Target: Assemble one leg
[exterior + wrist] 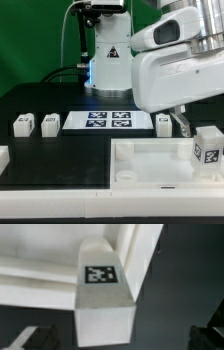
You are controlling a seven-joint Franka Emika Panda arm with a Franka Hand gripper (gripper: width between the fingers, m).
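One leg (pixel 208 146), a chunky white block with a square marker, stands at the tray's (pixel 150 166) corner on the exterior view's right. In the wrist view this leg (pixel 103 308) lies between my two fingers, with its far end against the white tray (pixel 40 258). My gripper (pixel 116 339) is open: a dark gap shows between the leg and each finger (pixel 30 339). In the exterior view the gripper (pixel 186 124) hangs just behind and above that leg. Three more legs lie on the table, two on the left (pixel 22 124), (pixel 49 123) and one beside the gripper (pixel 165 123).
The marker board (pixel 108 121) lies flat at the middle of the black table. The robot base (pixel 108 65) stands behind it. A white part (pixel 3 157) shows at the left edge.
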